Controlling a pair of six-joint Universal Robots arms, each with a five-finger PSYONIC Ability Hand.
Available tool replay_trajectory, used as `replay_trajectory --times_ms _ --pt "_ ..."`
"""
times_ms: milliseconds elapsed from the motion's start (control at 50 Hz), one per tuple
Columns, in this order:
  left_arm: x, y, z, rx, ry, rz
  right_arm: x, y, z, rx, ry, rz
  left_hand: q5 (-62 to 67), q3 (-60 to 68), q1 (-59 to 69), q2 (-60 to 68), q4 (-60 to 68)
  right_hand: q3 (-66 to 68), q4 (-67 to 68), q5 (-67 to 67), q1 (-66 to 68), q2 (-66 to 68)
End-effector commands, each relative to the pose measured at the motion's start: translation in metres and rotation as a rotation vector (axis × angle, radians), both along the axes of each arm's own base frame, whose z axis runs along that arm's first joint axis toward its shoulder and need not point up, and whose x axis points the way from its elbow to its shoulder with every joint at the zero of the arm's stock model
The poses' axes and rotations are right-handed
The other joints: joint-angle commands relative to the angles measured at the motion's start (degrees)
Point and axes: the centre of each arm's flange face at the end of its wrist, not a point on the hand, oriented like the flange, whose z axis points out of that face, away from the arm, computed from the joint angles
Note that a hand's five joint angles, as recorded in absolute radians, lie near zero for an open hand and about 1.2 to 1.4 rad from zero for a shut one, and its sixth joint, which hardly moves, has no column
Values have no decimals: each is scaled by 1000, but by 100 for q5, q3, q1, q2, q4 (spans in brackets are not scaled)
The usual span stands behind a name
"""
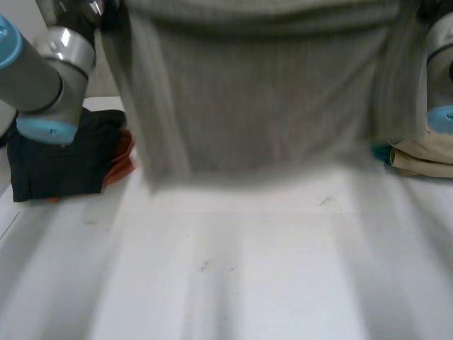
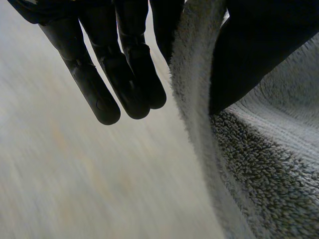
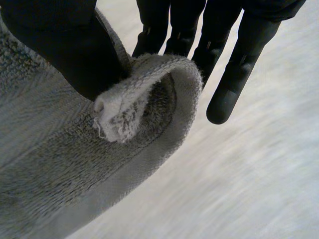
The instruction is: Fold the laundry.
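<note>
A grey terry towel (image 1: 262, 92) hangs spread wide over the white bench (image 1: 248, 269). The left robot hand (image 2: 127, 64) pinches its upper edge between thumb and fingers, and the right robot hand (image 3: 234, 64) pinches a curled corner the same way. A black cloth heap (image 1: 56, 163), with an orange cloth (image 1: 122, 159) touching it, lies by the left arm. Folded beige cloths (image 1: 425, 159) lie by the right arm.

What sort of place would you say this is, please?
Probably a robot test bench for laundry folding rather than a home: a white table, a grey towel pinched by the left hand and right hand, and piles of dark clothes and beige cloth at its sides.
</note>
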Motion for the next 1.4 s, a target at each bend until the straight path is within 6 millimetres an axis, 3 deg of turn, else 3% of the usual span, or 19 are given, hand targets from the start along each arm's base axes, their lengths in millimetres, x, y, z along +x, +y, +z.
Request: replay_trajectory --times_ms 20,120,140,220,240,300,320,400,480,540,620,740,760,860,940,1040,1140,1200,1400 --pt "16 -1 30 -148 177 16 1 7 24 -234 -121 73 1359 1164 1335 1127 1115 1195 1137 1438 1707 1260" --pt "17 -3 -12 21 132 26 5 0 -9 -109 -82 94 1359 1164 1335 1127 1115 1195 1137 1438 1707 1260" --pt "18 -2 -29 75 112 32 6 -1 -17 -80 -72 101 1359 1164 1335 1127 1115 1195 1137 1438 1707 1260" --pt "18 7 -66 188 76 32 12 -3 -64 98 -15 148 1359 1164 1335 1127 1115 1195 1137 1438 1707 1260" --pt "18 9 -73 209 69 29 14 -4 -88 186 7 165 1359 1164 1335 1127 1115 1195 1137 1438 1707 1260" --pt "15 19 -103 296 30 11 15 -3 -127 325 40 176 1359 1164 1335 1127 1115 1195 1137 1438 1707 1260" --pt "15 22 -112 322 17 4 15 -1 -153 414 54 180 1359 1164 1335 1127 1115 1195 1137 1438 1707 1260" --pt "14 34 -150 422 -49 -12 15 6 -210 594 96 182 1359 1164 1335 1127 1115 1195 1137 1438 1707 1260" --pt "21 47 -182 523 -140 18 14 14 -236 673 153 165 1359 1164 1335 1127 1115 1195 1137 1438 1707 1260" --pt "27 67 -195 607 -232 40 13 22 -238 705 192 157 1359 1164 1335 1127 1115 1195 1137 1438 1707 1260" --pt "40 99 -178 674 -339 66 8 44 -218 765 253 150 1359 1164 1335 1127 1115 1195 1137 1438 1707 1260" --pt "61 153 -157 790 -491 83 -10 96 -184 942 370 138 1359 1164 1335 1127 1115 1195 1137 1438 1707 1260" --pt "67 170 -154 829 -551 81 -12 104 -183 979 392 139 1359 1164 1335 1127 1115 1195 1137 1438 1707 1260" --pt "85 215 -153 942 -797 42 -38 161 -183 1254 623 121 1359 1164 1335 1127 1115 1195 1137 1438 1707 1260" --pt "88 232 -155 956 -934 -38 -43 170 -185 1269 696 133 1359 1164 1335 1127 1115 1195 1137 1438 1707 1260" --pt "78 215 -152 844 -874 -59 -36 157 -185 1153 661 106 1359 1164 1335 1127 1115 1195 1137 1438 1707 1260" --pt "64 165 -163 753 -703 -25 -21 130 -197 1025 547 95 1359 1164 1335 1127 1115 1195 1137 1438 1707 1260" --pt "55 150 -163 721 -645 -20 -11 113 -201 934 494 91 1359 1164 1335 1127 1115 1195 1137 1438 1707 1260" --pt "23 94 -195 718 -621 79 3 58 -224 781 455 40 1359 1164 1335 1127 1115 1195 1137 1438 1707 1260"
